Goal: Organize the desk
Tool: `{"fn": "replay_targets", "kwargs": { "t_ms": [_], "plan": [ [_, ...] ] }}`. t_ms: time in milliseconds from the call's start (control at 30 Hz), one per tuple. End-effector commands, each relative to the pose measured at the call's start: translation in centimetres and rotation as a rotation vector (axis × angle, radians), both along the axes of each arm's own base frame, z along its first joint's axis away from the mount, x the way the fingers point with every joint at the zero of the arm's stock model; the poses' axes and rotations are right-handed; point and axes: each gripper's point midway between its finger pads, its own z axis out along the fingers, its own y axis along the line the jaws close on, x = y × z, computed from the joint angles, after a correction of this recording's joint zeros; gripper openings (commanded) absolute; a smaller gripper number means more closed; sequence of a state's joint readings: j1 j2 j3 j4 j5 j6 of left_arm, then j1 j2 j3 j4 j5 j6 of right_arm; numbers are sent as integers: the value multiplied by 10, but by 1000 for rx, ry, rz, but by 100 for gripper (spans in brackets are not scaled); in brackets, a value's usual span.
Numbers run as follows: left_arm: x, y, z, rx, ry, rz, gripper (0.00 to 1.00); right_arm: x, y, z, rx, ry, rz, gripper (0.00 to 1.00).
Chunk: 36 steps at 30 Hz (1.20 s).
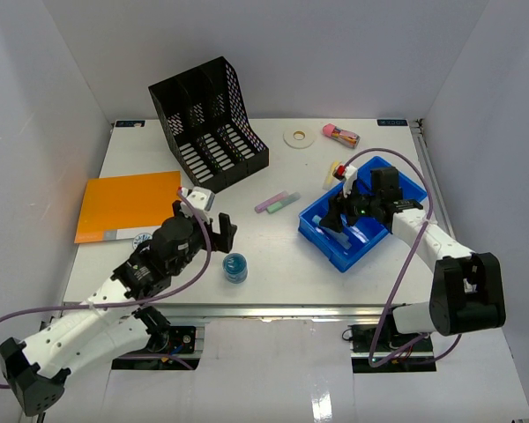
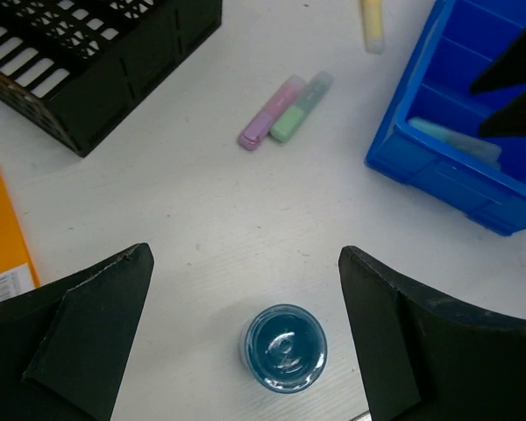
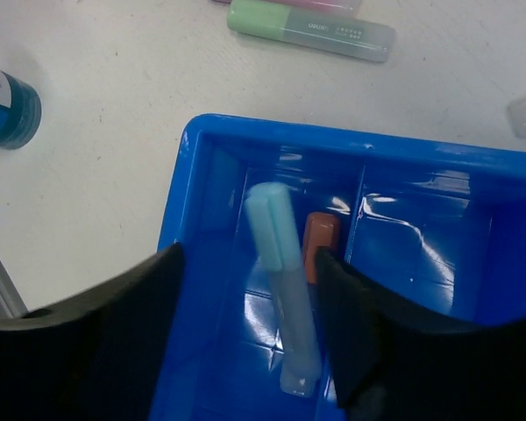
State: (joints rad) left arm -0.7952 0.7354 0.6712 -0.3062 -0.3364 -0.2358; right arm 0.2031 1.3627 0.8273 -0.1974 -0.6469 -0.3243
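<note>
Because the desk (image 1: 273, 256), white and walled in pale grey, lies under both arms with items loose on it, the relation worth logging is the small blue jar (image 2: 283, 348) against the left gripper (image 2: 245, 254). Its fingers are spread to full width, with only bare tabletop between the tips. The jar stands upright near the front rail. In the left wrist view it sits between the lines of the two fingers, slightly toward the right one and back toward the wrist from the tips, so it is not yet enclosed. It is round from above, so there is no long axis to line up with. The left arm is clearly nearer; the right is well apart. The right gripper (image 3: 248, 254) hangs over the blue tray (image 3: 272, 132) at the desk's right side, fingers parted either side of a teal marker (image 3: 285, 298). That marker appears to lie in a compartment beside a small orange item (image 3: 318, 241). A gap shows on one side; contact on the other I cannot tell. A pink marker (image 2: 267, 112) and a green marker (image 2: 300, 107) lie side by side mid-desk, axes parallel. Judgement: the jar falls to the left arm, which needs to draw back slightly and descend.
</note>
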Motion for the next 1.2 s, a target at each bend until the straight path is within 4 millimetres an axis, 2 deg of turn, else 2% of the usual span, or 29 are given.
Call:
{"fn": "replay_targets", "kwargs": {
  "t_ms": [0, 133, 300, 467, 567, 667, 867, 1167],
  "plan": [
    [5, -45, -7, 1, 56, -165, 98, 4, -3, 30, 37, -119, 9, 78],
    [26, -76, -22, 78, 169, -237, 94, -12, -9, 62, 147, -182, 96, 81],
    [85, -110, -39, 157, 279, -302, 84, -41, -18, 96, 249, -281, 236, 79],
    [134, -135, -66, 216, 362, -358, 68, -54, -20, 101, 285, -321, 271, 77],
    [161, -151, -86, 263, 394, -371, 64, -56, -20, 104, 297, -322, 276, 76],
    [181, -159, -96, 287, 400, -350, 63, -58, -20, 107, 301, -331, 279, 76],
    [205, -169, -119, 334, 400, -351, 62, -59, -20, 109, 310, -328, 280, 76],
    [211, -169, -147, 387, 433, -356, 59, -58, -21, 106, 314, -316, 276, 76]
  ]
}}
